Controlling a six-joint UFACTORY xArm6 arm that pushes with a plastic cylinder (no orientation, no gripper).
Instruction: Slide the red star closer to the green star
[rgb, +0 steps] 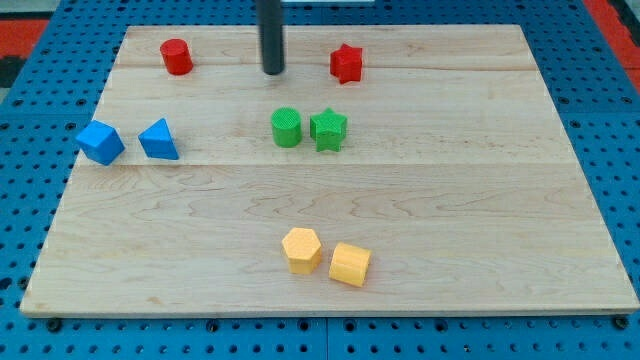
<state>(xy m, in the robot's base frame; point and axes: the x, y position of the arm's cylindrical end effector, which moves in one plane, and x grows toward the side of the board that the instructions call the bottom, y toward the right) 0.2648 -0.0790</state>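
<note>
While the red star (346, 63) sits near the top edge of the wooden worktop (480, 230), right of centre and well apart from the green star (328, 129) below it, my tip (273, 72) is seen resting on the board to the red star's left, about level with it and not touching it. No fingers are fitted to this rod, so no spread or pinch can be reported. The step in hand is judged to be the approach: the tip would best be brought round to the top side of the red star, between it and the top edge, so that a push can be directed down the board towards the green star; a push from the present side would likely send the block towards the right edge instead. The green cylinder (286, 127), touching or just beside the green star, should be left undisturbed. Elsewhere are seen a red cylinder (176, 56) near the top-left corner, two blue blocks (100, 142) (158, 140) by the left edge, and two yellow blocks (301, 249) (350, 264) near the bottom edge. No containers are present.
</note>
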